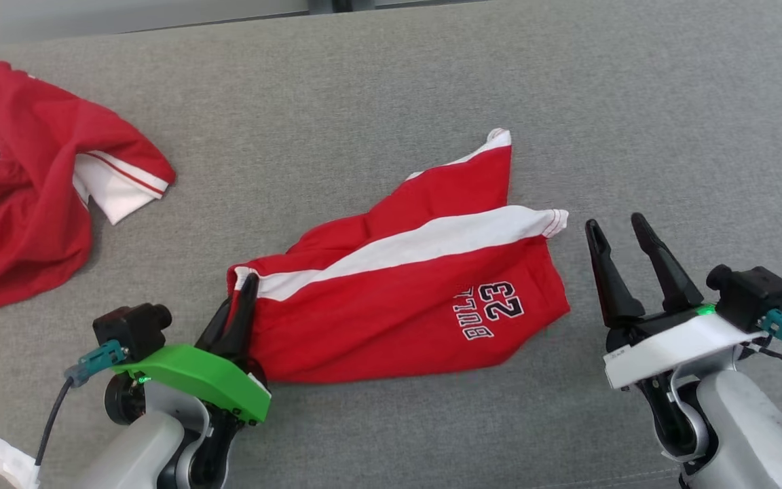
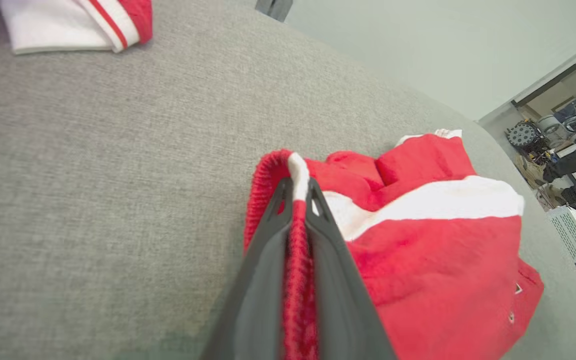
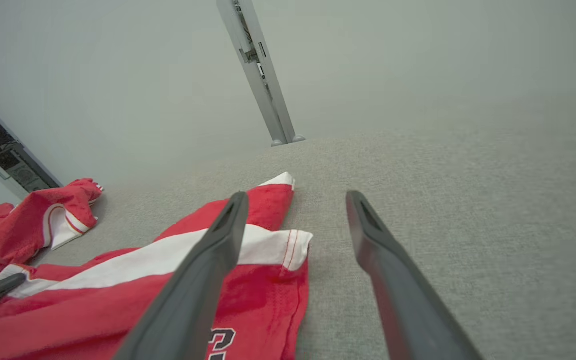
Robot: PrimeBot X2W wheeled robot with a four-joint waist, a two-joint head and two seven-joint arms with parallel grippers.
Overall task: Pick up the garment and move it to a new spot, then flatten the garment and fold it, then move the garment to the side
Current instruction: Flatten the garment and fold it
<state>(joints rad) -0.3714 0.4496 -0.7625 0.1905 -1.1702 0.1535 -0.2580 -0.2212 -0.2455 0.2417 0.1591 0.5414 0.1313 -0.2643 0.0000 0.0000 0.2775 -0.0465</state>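
Observation:
The garment [image 1: 391,299] is a pair of red shorts with a white side stripe and "BULLS 23" printed on it, lying crumpled in the middle of the grey surface. My left gripper [image 1: 247,284] is shut on the waistband at the shorts' left end; in the left wrist view the ribbed red band [image 2: 295,240] is pinched between the two dark fingers of that gripper [image 2: 296,184]. My right gripper [image 1: 615,227] stands open just right of the shorts' hem, apart from the cloth. In the right wrist view the right gripper [image 3: 295,200] frames the white hem corner [image 3: 288,245].
A second red and white garment [image 1: 31,183] lies bunched at the far left of the grey fabric surface [image 1: 635,102]. The surface's far edge runs along the top. A grey post [image 3: 260,75] stands beyond the far edge. Lab equipment [image 2: 568,150] sits off to one side.

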